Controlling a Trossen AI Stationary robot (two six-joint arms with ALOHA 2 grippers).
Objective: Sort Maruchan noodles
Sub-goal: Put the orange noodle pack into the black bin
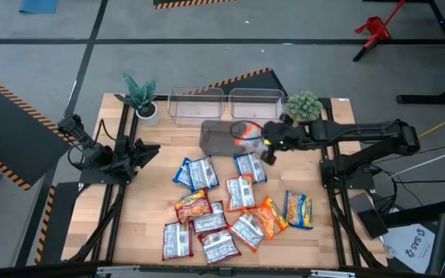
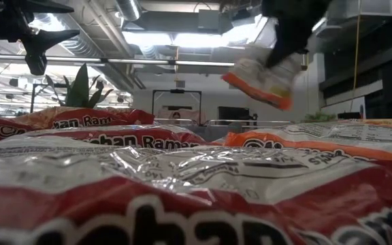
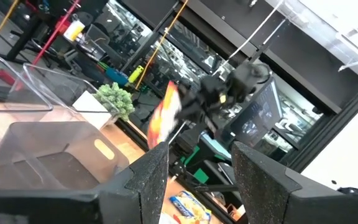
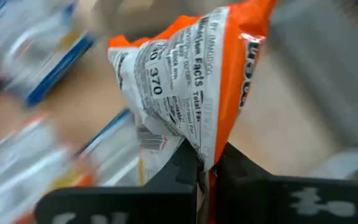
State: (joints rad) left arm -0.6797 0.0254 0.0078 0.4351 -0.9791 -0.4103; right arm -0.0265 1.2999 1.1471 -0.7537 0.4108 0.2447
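My right gripper [image 1: 267, 144] is shut on an orange-white Maruchan packet [image 1: 246, 131], which it carries above the dark grey tray [image 1: 216, 141]. The low view shows this packet [image 2: 260, 78] in the air under the gripper. Several other packets, blue-white [image 1: 198, 173], red-white [image 1: 192, 205] and orange [image 1: 273, 217], lie flat in a loose pile on the table's near half. My left gripper [image 3: 197, 180] is open and waits at the table's left side [image 1: 134, 154], touching nothing. My right gripper pinches the orange-white packet at an edge [image 4: 209, 158] between its two fingers, seen in the right wrist view. The packet [image 2: 260, 78] is lifted clear of the table and crumples beside the fingers.
Two clear bins [image 1: 195, 104] [image 1: 256, 103] stand along the far edge behind the grey tray. A potted plant [image 1: 140, 99] stands at the far left and a round green plant [image 1: 304, 106] at the far right. Bare wood lies between the pile and the left arm.
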